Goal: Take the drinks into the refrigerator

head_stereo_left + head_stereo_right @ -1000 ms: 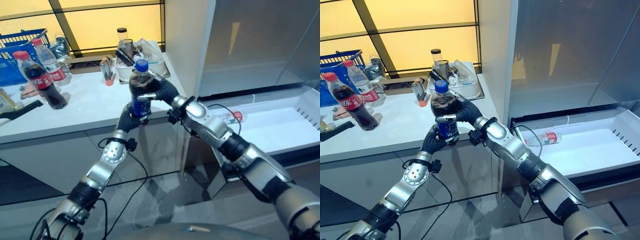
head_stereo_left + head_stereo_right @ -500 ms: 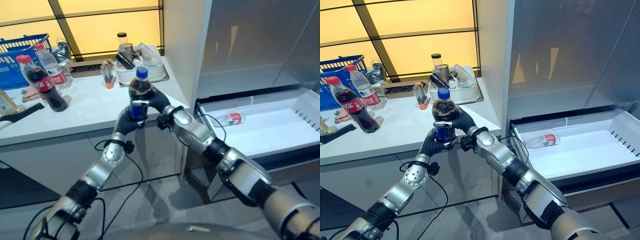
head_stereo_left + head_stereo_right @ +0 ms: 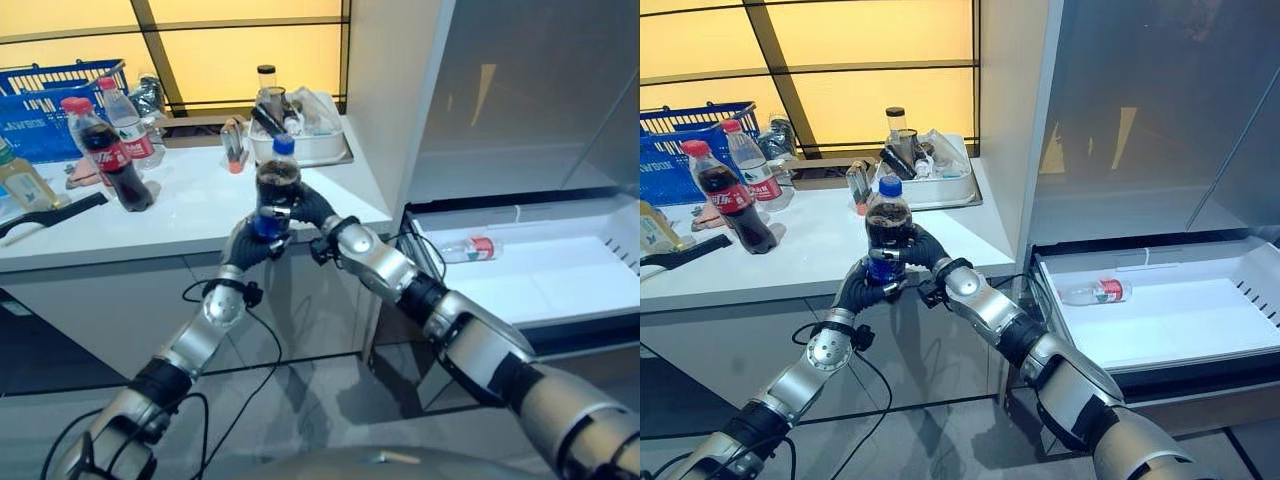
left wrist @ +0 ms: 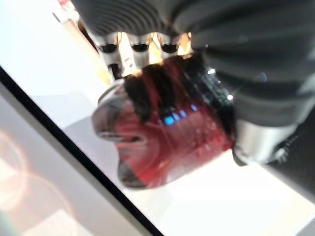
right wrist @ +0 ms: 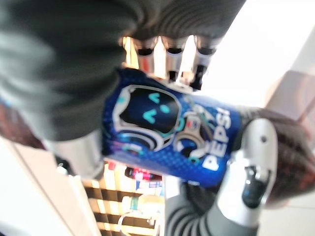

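Left eye view: both arms reach forward, the left hand (image 3: 243, 243) and right hand (image 3: 312, 208) grasping a blue-capped dark cola bottle (image 3: 275, 190) upright above the white desk (image 3: 190, 215) edge. Right wrist view: fingers (image 5: 170, 59) wrap its blue label.

My two arms are silver-grey segments with black joint bands; dark ribbed covers wrap the left hand (image 3: 857, 287) and right hand (image 3: 927, 252), fingers silver, dark-tipped.
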